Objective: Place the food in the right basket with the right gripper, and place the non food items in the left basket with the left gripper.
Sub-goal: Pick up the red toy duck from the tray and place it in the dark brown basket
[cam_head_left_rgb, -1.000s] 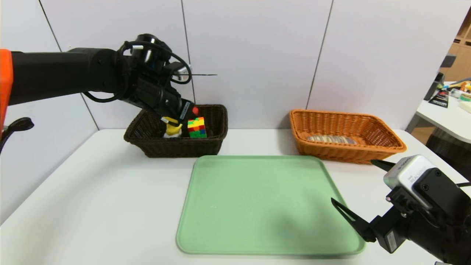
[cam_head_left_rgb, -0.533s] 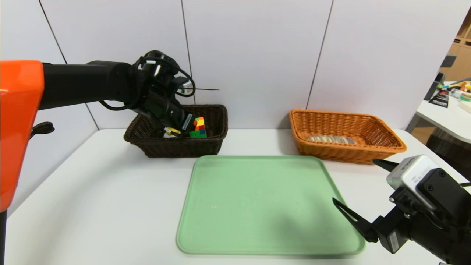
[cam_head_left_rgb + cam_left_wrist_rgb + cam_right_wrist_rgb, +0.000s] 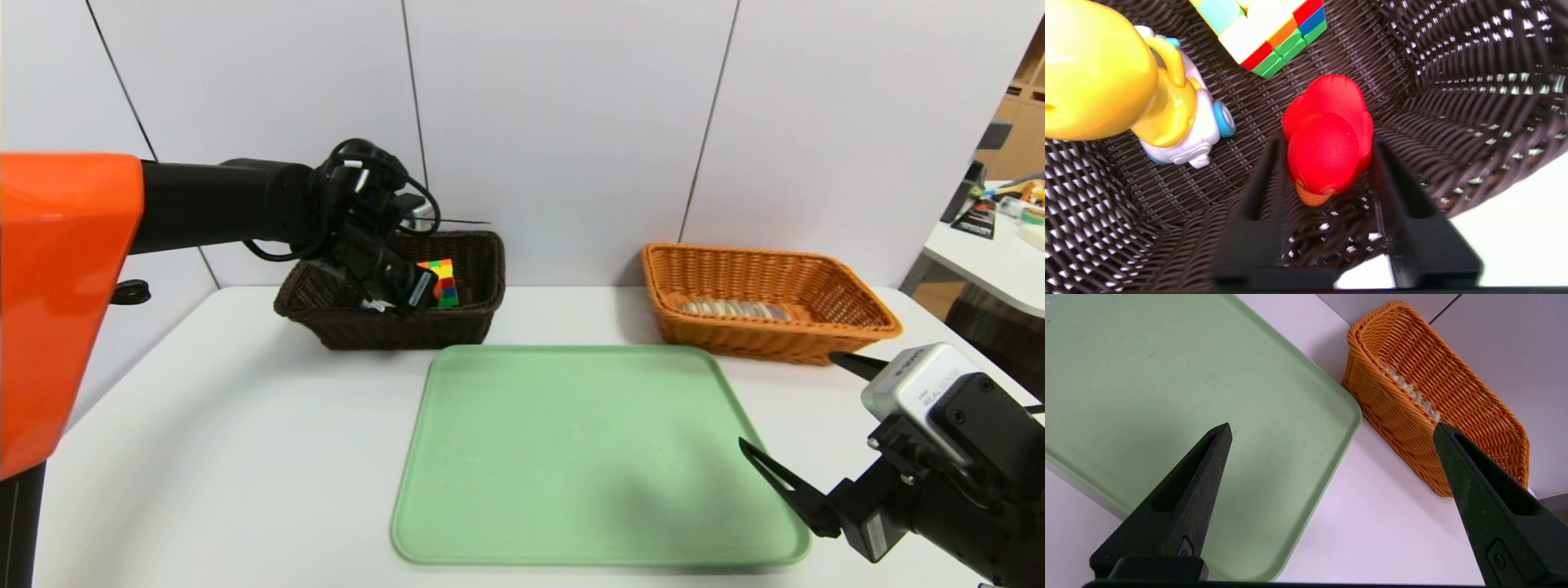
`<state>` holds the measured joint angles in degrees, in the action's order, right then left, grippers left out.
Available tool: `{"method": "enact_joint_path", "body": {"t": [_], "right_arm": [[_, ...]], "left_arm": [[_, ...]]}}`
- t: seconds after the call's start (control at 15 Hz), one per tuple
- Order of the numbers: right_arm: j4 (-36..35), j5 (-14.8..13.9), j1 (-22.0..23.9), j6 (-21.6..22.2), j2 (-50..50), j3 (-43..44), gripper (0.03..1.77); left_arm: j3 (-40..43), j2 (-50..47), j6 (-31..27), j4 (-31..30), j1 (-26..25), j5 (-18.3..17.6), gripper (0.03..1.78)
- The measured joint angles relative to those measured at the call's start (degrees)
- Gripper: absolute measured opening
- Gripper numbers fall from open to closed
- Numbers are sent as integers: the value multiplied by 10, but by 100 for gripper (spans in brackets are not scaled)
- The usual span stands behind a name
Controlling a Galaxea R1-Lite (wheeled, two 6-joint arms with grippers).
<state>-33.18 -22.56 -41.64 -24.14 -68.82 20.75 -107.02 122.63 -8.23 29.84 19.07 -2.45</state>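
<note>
The little red duck (image 3: pixel 1329 139) sits between the two black fingers of the left gripper (image 3: pixel 1327 159), down inside the dark brown basket (image 3: pixel 469 314). The fingers hug its sides, but I cannot tell if they squeeze it or are letting go. It looks soft, squishy, light and a bit slippery, so the round body is the best place to pinch. Beside it are the yellow duck toy on wheels (image 3: pixel 1167 118) and the colourful cube (image 3: pixel 1267 32). The bread (image 3: pixel 735 309) lies in the orange basket (image 3: pixel 784 343). The right gripper (image 3: pixel 1331 437) waits wide apart near the green tray (image 3: pixel 571 457), holding nothing.
</note>
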Motion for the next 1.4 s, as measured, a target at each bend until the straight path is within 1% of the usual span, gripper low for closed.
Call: {"method": "enact_joint_path", "body": {"t": [0.13, 0.27, 0.53, 0.8, 1.07, 1.27, 1.4], "right_arm": [[0, 0, 0, 0, 0, 0, 169], [1, 0, 0, 0, 2, -1, 169], [1, 0, 0, 0, 2, -1, 169], [1, 0, -2, -1, 2, -1, 169], [1, 0, -2, -4, 2, -3, 169], [1, -1, 0, -3, 3, -4, 169], [1, -1, 4, -3, 3, -3, 169]], "left_arm": [[4, 3, 3, -1, 0, 0, 95], [10, 5, 2, -3, 0, 1, 111], [7, -5, 0, -5, 0, 1, 135], [-14, -35, -3, -29, 2, -1, 148], [-22, -85, -3, -31, 17, -3, 157], [14, -141, 0, -32, 28, -2, 162], [75, -198, 1, -39, 36, -1, 164]]}}
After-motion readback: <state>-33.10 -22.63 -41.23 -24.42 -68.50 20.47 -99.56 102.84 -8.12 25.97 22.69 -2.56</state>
